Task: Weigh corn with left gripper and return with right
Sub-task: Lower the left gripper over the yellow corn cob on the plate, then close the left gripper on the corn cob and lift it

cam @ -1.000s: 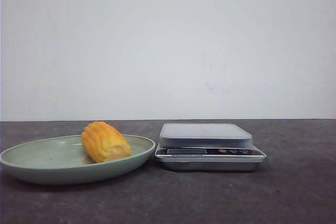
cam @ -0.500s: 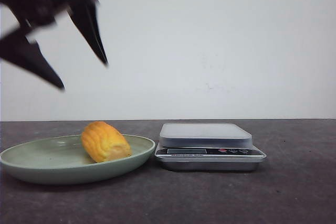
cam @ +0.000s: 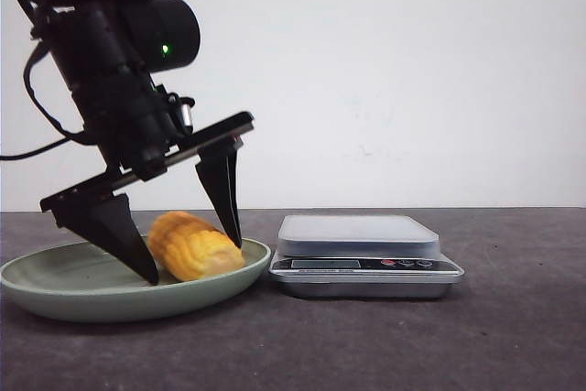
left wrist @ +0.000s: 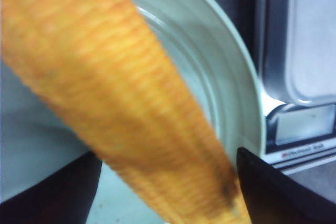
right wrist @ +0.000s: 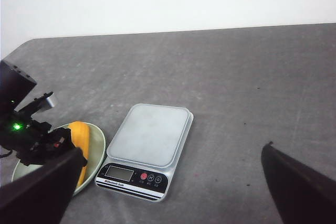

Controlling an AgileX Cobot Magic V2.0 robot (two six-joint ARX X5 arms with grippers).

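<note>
The corn (cam: 197, 249), a short yellow-orange cob, lies on the green plate (cam: 46, 274) at the left. My left gripper (cam: 194, 261) is open and down in the plate, with one black finger on each side of the corn. The left wrist view shows the corn (left wrist: 121, 93) blurred and close between the two fingers of the left gripper (left wrist: 168, 151); the right-hand finger is at or against the cob. My right gripper (right wrist: 175, 148) is open and empty, high above the table, and is out of the front view. The corn (right wrist: 79, 129) also shows in the right wrist view.
A silver digital kitchen scale (cam: 357, 235) with a pale weighing tray stands right of the plate, almost touching its rim. It also shows in the right wrist view (right wrist: 149, 135) and the left wrist view (left wrist: 310, 51). The table is dark grey; a white wall stands behind.
My left arm has come into view from the upper left and lowered its open gripper round the corn. The corn has shifted slightly to the right on the plate.
</note>
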